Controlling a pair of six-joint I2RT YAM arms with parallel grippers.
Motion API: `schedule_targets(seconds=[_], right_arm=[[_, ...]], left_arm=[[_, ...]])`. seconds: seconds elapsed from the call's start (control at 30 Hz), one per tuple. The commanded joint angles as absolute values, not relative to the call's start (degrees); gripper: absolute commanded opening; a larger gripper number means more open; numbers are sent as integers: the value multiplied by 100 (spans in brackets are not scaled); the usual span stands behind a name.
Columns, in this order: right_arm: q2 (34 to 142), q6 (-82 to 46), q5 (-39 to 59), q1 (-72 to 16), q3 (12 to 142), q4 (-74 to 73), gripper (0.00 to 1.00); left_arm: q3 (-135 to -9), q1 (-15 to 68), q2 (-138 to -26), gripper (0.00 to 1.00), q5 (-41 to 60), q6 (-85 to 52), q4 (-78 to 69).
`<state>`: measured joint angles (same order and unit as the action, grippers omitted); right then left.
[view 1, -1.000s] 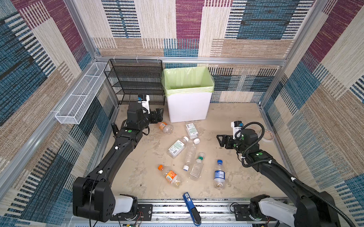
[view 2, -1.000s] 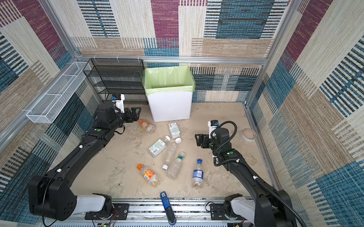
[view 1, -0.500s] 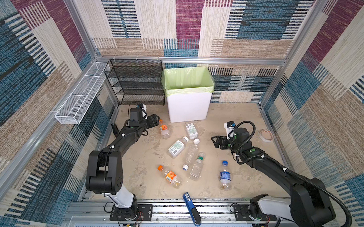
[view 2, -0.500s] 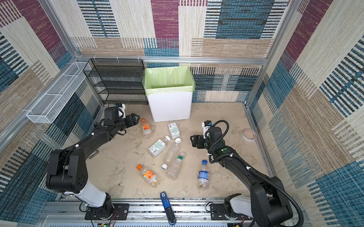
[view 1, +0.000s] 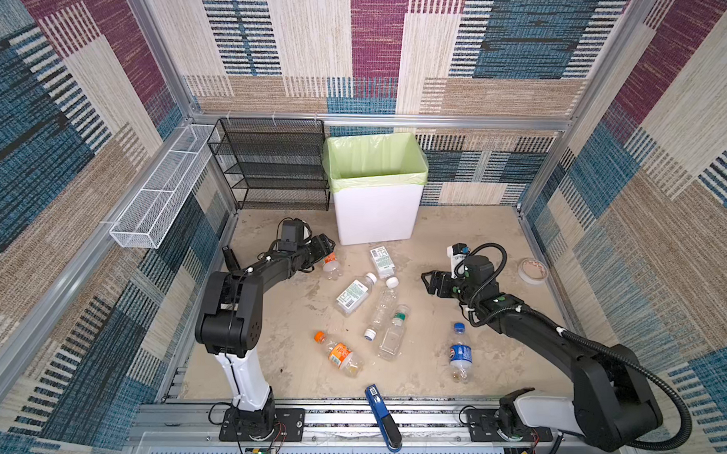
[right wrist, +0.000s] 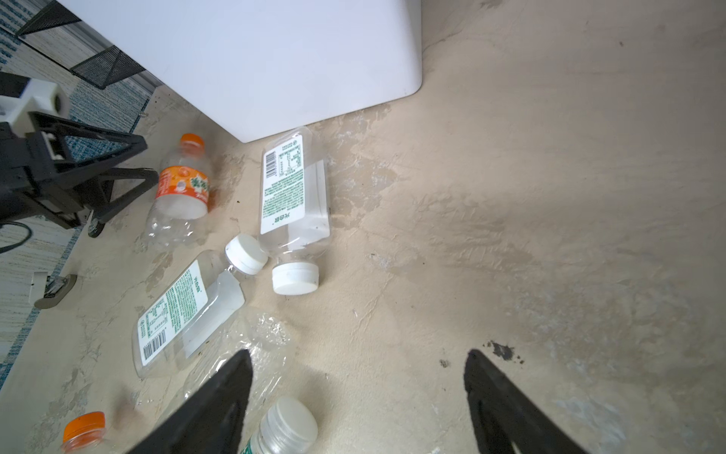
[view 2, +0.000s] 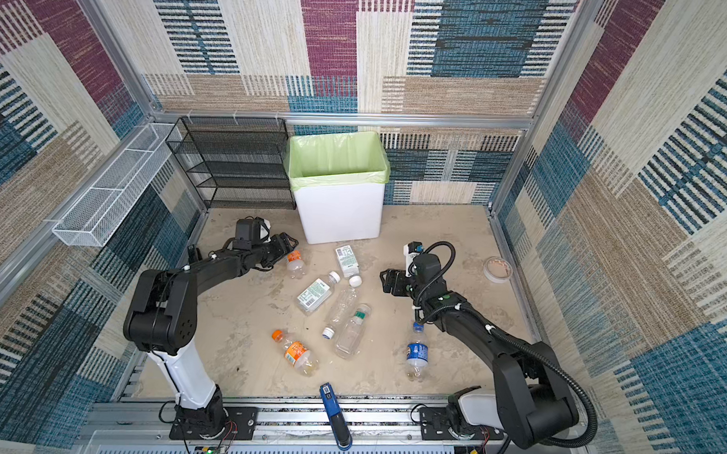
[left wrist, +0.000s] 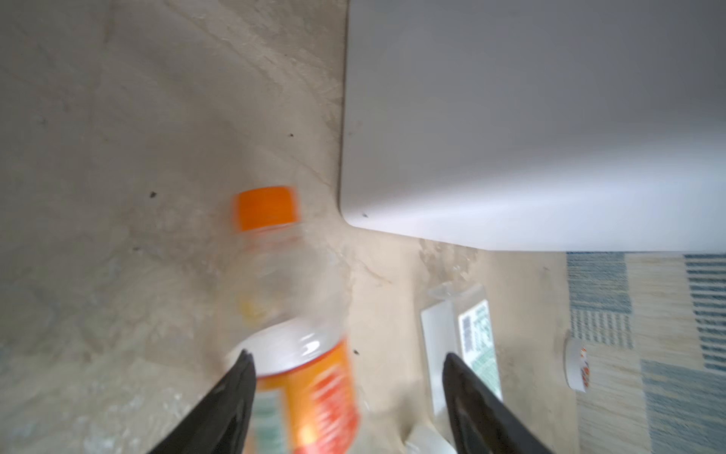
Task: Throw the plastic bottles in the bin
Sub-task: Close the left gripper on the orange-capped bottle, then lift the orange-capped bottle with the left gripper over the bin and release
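Lowered since the earlier frame, the left gripper (view 1: 328,246) is brought to an orange-capped bottle (view 1: 332,265) lying just beside the bin (view 1: 374,220); the bottle is seen between jaws held apart, not clamped. The right gripper (view 1: 427,281) is held spread wide, empty, near the other bottles (view 1: 386,303).

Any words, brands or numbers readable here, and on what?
No text can be read.
White-label bottle by the bin: green print, barcode, too small.
Second white-label bottle: same.
Orange-label bottle by the bin: characters blurred.
Blue-label bottle: logo too small.
Stapler: sticker unreadable.
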<state>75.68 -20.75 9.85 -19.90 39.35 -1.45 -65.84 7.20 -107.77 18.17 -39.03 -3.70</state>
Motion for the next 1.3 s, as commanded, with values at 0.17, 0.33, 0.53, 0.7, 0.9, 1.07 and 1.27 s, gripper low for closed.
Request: schedule_targets(seconds=[0.17,0.33,0.53,0.7,0.9,1.07,1.27], right_arm=[[7544,-2120,748,-1991,3834,-463,85],[7748,-2171,878,-1993,3865,-612,85],[7761,-2174,726,-1995,3833,-609,85],[7618,-2166,-308,-1986,4253,548,85],[7038,-2220,-693,-1959,4140,1062,86],[6964,-2304,-672,-1927,4034,980,86],[7064,-2147,-734,-1859,4021,798,86]], left_arm=[[-6631,734,-11016,75,1596,-3838,-105],[-6884,856,-11185,75,1504,-3670,24],[-6992,905,-11431,75,1520,-3743,-84],[-6988,925,-11465,68,1529,-3728,-170],[-6808,923,-11502,59,1595,-3783,-456],[-6627,923,-11326,53,1620,-3700,-636],[-5844,923,-10251,51,1556,-3296,-1359]])
